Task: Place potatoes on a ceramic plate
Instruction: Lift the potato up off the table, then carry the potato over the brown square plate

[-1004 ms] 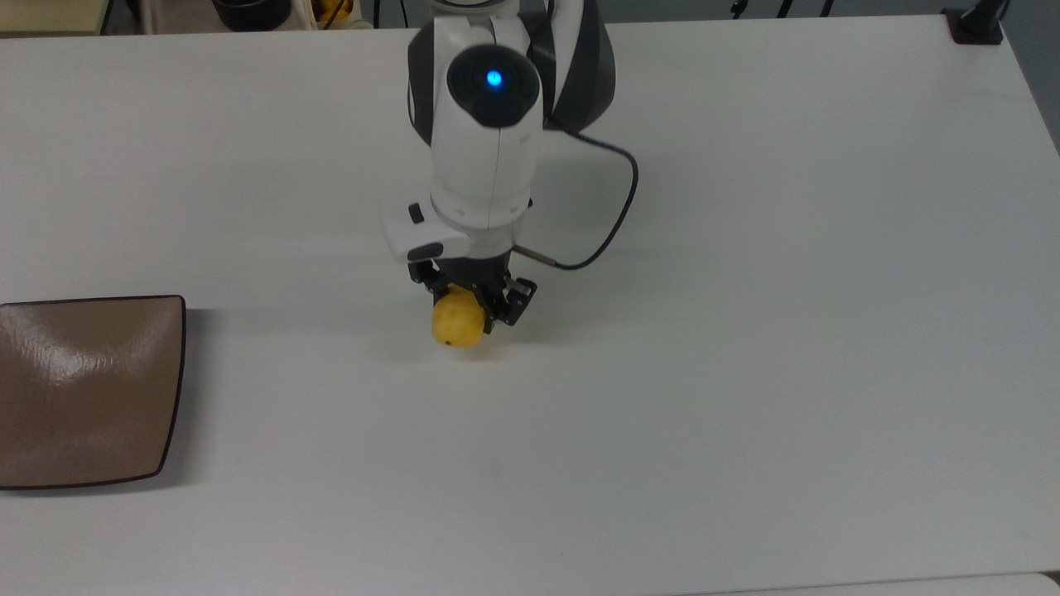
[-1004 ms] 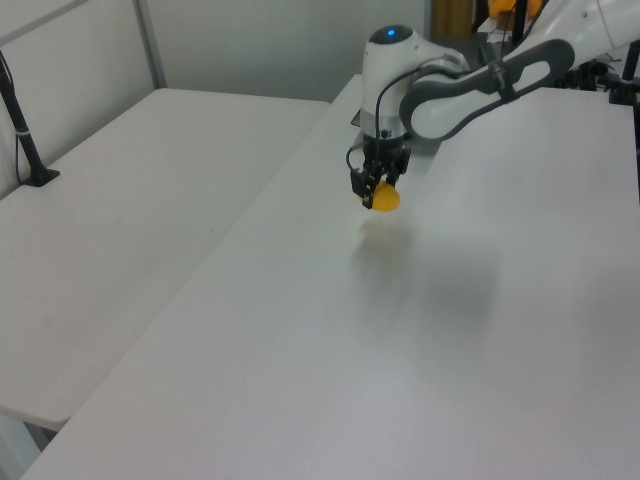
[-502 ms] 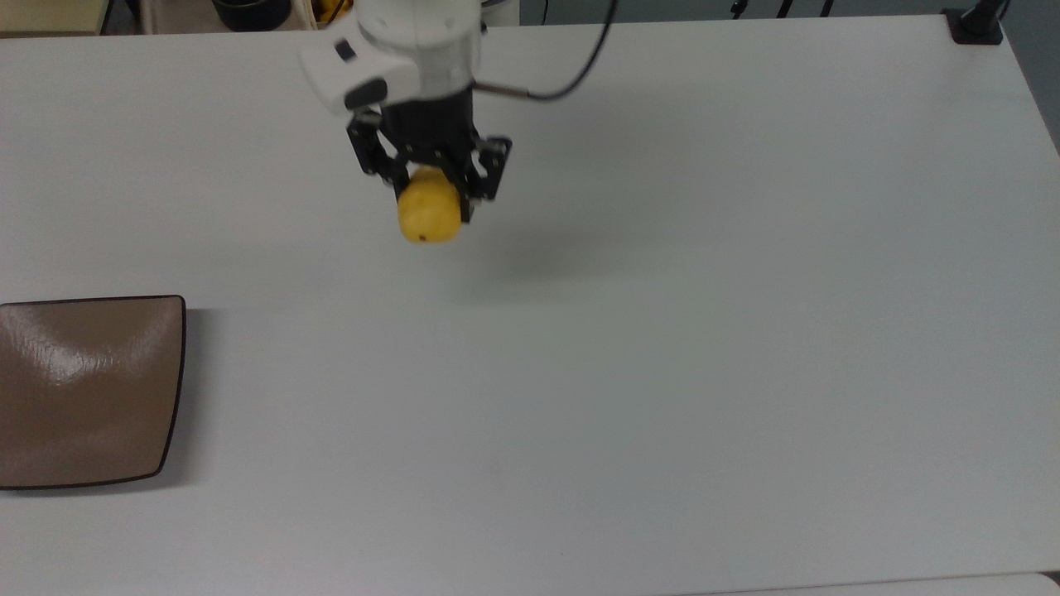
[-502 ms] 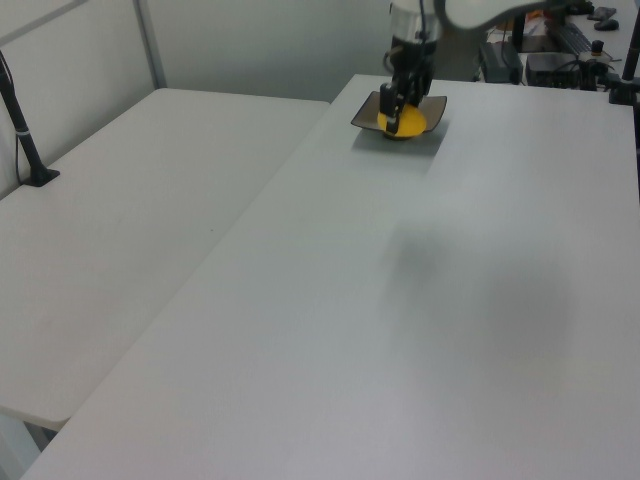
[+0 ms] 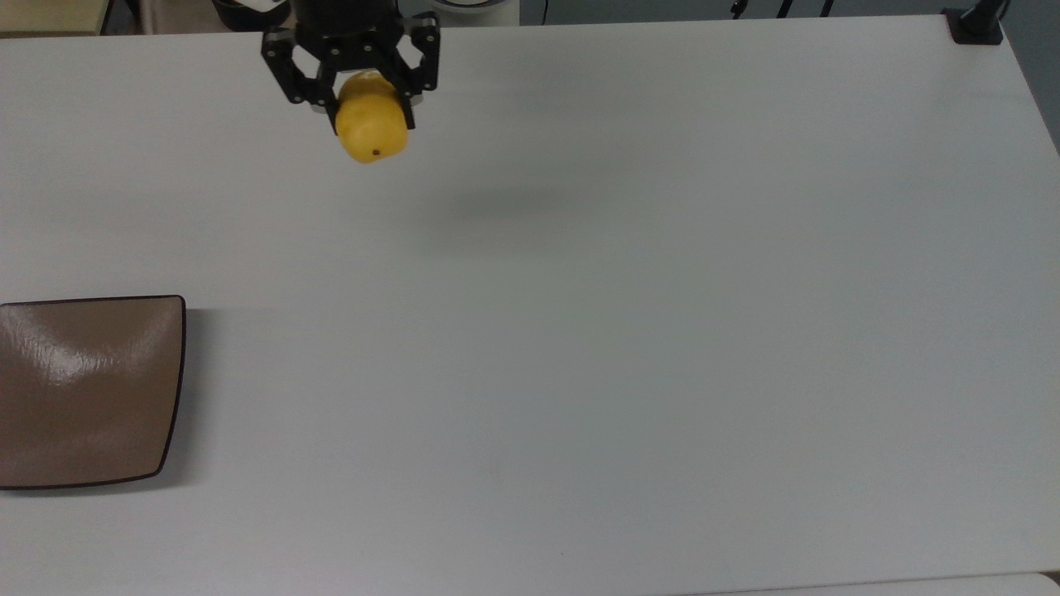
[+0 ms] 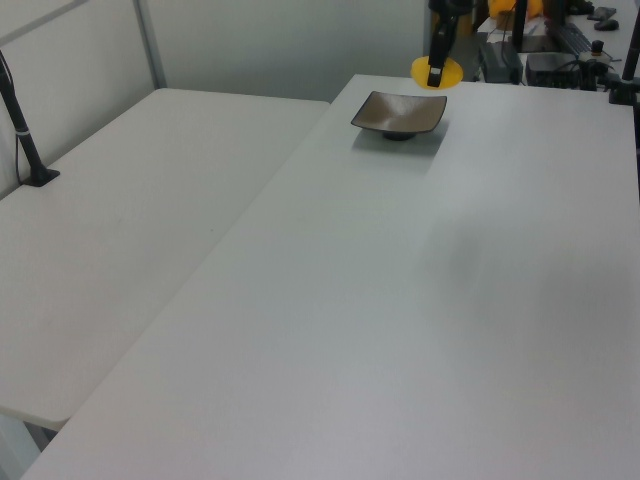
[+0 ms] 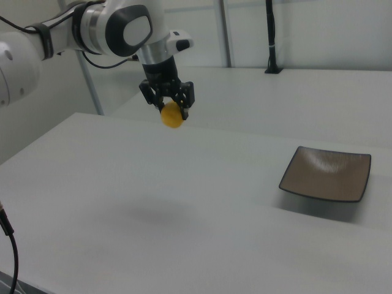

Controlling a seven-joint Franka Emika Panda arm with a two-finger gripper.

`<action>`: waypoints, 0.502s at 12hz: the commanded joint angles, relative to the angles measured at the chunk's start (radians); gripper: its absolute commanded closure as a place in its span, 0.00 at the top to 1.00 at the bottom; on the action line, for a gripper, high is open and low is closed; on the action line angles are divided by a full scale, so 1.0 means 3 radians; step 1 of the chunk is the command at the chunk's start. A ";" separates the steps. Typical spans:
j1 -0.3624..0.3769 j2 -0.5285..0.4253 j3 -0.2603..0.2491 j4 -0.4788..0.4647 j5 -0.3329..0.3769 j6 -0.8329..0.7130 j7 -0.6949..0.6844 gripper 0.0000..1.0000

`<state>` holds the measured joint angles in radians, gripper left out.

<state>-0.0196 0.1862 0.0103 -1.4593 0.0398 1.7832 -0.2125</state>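
Observation:
A bright-yellow potato hangs high above the white table, with my gripper shut on its upper end. The potato and the gripper also appear in the right view, well clear of the tabletop. In the left view the potato sits at the top edge, beyond the plate. The brown square ceramic plate lies at the top view's left edge, far from the gripper. It holds nothing, as the plate and the plate both show.
A second white table adjoins this one on the left view's left. A black post stands on it. A black clamp sits at the top view's upper right corner. A faint shadow of the arm lies mid-table.
The gripper has risen steeply with the potato, moving toward the top view's upper left. The plate has not moved.

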 commanded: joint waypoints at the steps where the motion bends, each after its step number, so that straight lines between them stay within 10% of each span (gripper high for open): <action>1: -0.0174 -0.0038 -0.0014 -0.0111 0.0102 0.0018 -0.0650 0.05; 6: -0.0527 0.0126 -0.0024 -0.0091 0.0327 0.0344 -0.1245 0.05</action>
<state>-0.1329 0.2017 0.0092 -1.4764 0.1040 1.7942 -0.5189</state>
